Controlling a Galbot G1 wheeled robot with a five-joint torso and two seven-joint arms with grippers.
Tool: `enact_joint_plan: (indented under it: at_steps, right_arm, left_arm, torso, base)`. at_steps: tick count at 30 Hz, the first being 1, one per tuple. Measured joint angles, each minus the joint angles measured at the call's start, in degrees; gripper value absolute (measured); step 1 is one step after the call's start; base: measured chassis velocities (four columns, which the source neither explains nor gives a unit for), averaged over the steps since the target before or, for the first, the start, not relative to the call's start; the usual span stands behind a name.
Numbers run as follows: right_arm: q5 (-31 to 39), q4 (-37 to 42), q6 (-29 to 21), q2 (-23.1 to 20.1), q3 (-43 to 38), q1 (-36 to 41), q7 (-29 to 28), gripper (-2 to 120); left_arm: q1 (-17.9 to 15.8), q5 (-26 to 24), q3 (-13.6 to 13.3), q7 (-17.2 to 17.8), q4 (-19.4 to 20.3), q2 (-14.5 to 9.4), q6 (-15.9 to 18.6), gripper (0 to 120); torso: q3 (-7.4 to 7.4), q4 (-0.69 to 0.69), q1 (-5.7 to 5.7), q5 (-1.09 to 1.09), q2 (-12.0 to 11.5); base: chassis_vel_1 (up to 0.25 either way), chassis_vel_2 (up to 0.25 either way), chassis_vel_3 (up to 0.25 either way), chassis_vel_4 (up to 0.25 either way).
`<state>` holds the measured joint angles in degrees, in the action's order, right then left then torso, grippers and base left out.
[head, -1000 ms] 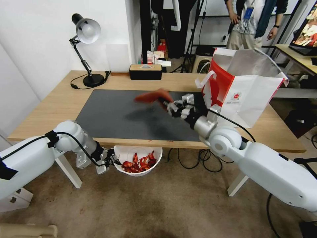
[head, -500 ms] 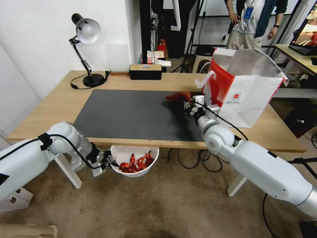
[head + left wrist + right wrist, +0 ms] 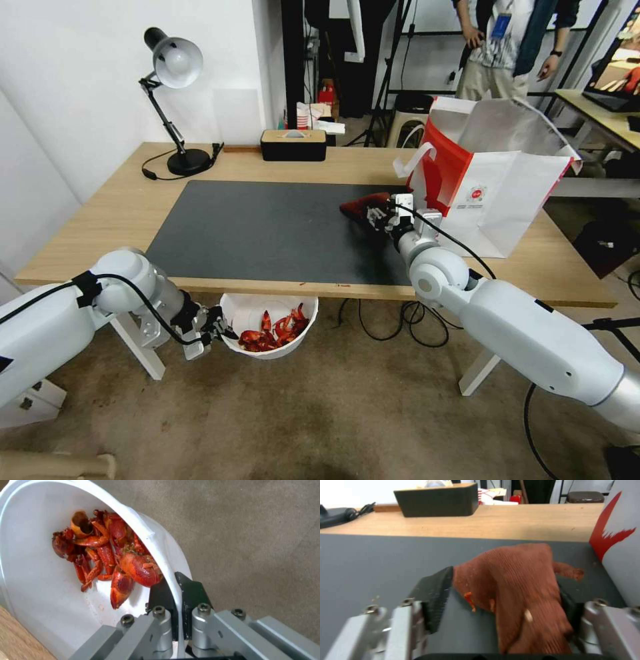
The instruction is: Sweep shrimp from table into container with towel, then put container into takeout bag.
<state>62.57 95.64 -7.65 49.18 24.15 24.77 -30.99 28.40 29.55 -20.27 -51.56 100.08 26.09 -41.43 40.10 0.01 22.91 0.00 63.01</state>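
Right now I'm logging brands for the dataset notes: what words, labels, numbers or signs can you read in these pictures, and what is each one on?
No text can be read in full.
Takeout bag: a small round red logo with a line of print beneath it, too small to read.
Takeout bag side panel, right wrist view: a red shape, no lettering.
Container, towel, table: no markings.
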Motion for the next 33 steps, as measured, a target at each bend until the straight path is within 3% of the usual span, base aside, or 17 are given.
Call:
enact_joint_plan:
  at_steps: [7, 12, 16, 21, 24, 25, 28, 29, 32, 33]
  right_arm:
    - [-0.93, 1.45, -0.73, -0.92, 0.71, 0.32, 0.12, 94]
    - [-3.58, 3.04, 0.13, -2.18, 0.34, 1.28, 1.93, 100]
    - [-9.29, 6.80, 8.45, -4.63, -1.93, 4.87, 10.65, 100]
    - [-10.34, 11.52, 13.00, -7.15, -5.22, 10.06, 18.75, 100]
    - [-15.57, 15.99, 15.10, -9.62, -10.36, 19.61, 22.25, 100]
    - [-15.57, 15.99, 15.10, -9.62, -10.36, 19.61, 22.25, 100]
    - [-23.85, 20.17, 16.30, -9.24, -21.94, 34.12, 20.01, 100]
    - [-23.85, 20.17, 16.30, -9.24, -21.94, 34.12, 20.01, 100]
    - [-29.45, 23.73, 16.79, -6.77, -32.13, 47.05, 18.06, 100]
    - [-29.45, 23.73, 16.79, -6.77, -32.13, 47.05, 18.06, 100]
  left_arm:
    - [0.28, 0.00, 0.39, 0.00, -0.04, -0.22, -0.07, 0]
    - [0.88, 0.06, 0.88, -0.05, 0.15, -0.28, -0.14, 0]
    - [1.72, 0.09, 1.75, -0.08, 1.04, -0.81, -0.15, 0]
    - [2.75, 0.09, 2.62, -0.09, 2.15, -1.38, -0.15, 0]
    - [4.66, 0.10, 4.10, -0.10, 2.93, -1.97, -0.15, 0]
    - [4.66, 0.10, 4.10, -0.10, 2.93, -1.97, -0.15, 0]
    - [8.24, 0.29, 6.87, -0.09, 3.64, -2.45, -0.49, 0]
    - [8.24, 0.29, 6.87, -0.09, 3.64, -2.45, -0.49, 0]
    - [11.17, 0.63, 9.40, -0.09, 4.20, -2.73, -0.98, 0]
    - [11.17, 0.63, 9.40, -0.09, 4.20, -2.73, -0.98, 0]
  torso:
    - [0.00, 0.00, 0.00, 0.00, 0.00]
    - [0.00, 0.00, 0.00, 0.00, 0.00]
    - [0.00, -0.01, 0.00, 0.01, 0.01]
    - [0.00, 0.00, 0.00, 0.00, 0.02]
    - [0.00, -0.02, 0.00, 0.00, 0.02]
    - [0.00, -0.02, 0.00, 0.00, 0.02]
    - [-0.01, 0.00, -0.01, -0.01, 0.02]
    - [-0.01, 0.00, -0.01, -0.01, 0.02]
    - [0.00, -0.01, -0.01, 0.00, 0.02]
    - [0.00, -0.01, -0.01, 0.00, 0.02]
  base:
    - [0.000, 0.000, 0.000, 0.000]
    - [0.000, 0.000, 0.000, 0.000]
    - [0.000, 0.000, 0.000, 0.000]
    - [0.000, 0.000, 0.000, 0.000]
    - [0.000, 0.000, 0.000, 0.000]
    - [0.000, 0.000, 0.000, 0.000]
    - [0.000, 0.000, 0.000, 0.000]
    - [0.000, 0.000, 0.000, 0.000]
    - [0.000, 0.000, 0.000, 0.000]
    - [0.000, 0.000, 0.000, 0.000]
